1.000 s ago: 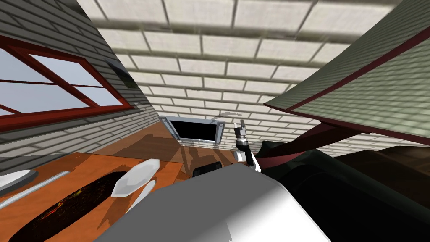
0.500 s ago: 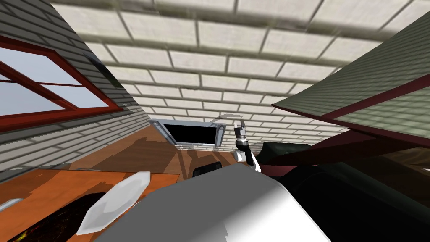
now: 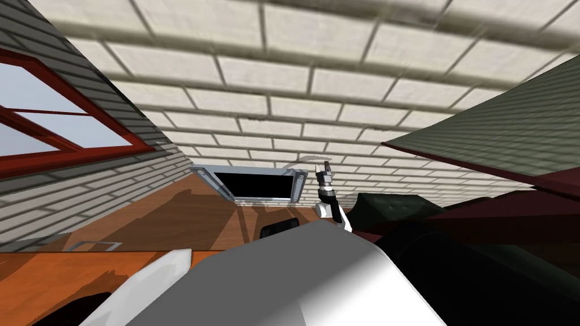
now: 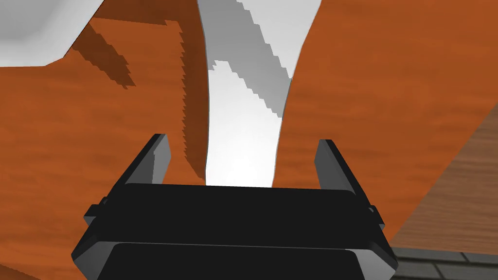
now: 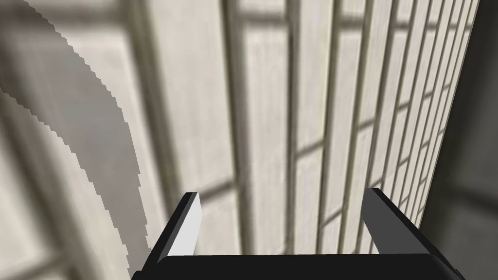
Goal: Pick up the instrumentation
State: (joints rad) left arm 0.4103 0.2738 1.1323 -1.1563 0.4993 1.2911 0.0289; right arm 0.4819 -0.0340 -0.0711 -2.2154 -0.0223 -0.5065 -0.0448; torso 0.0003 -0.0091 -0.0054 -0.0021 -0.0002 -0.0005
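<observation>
A white faceted object [image 3: 141, 288] lies on an orange table [image 3: 45, 277] at the bottom left of the head view, next to a black oval patch [image 3: 68, 308]. I cannot tell which thing is the instrumentation. My left gripper [image 4: 242, 141] is open over an orange surface [image 4: 389, 97], and a white curved shape [image 4: 243, 131] runs out from between its fingers. My right gripper [image 3: 326, 168] is raised in front of the pale brick wall [image 3: 317, 85]. In the right wrist view that right gripper [image 5: 282, 192] is open and holds nothing.
A black screen in a grey frame [image 3: 255, 184] leans at the foot of the brick wall. A red-framed window [image 3: 56, 130] is on the left. A dark green padded piece [image 3: 396, 206] and a slanted green panel [image 3: 498, 136] crowd the right. Brown wooden floor [image 3: 170, 215] lies between.
The head view has spread outward, so I have moved forward. The table and white object now sit nearer the bottom left corner. The right arm keeps its raised pose.
</observation>
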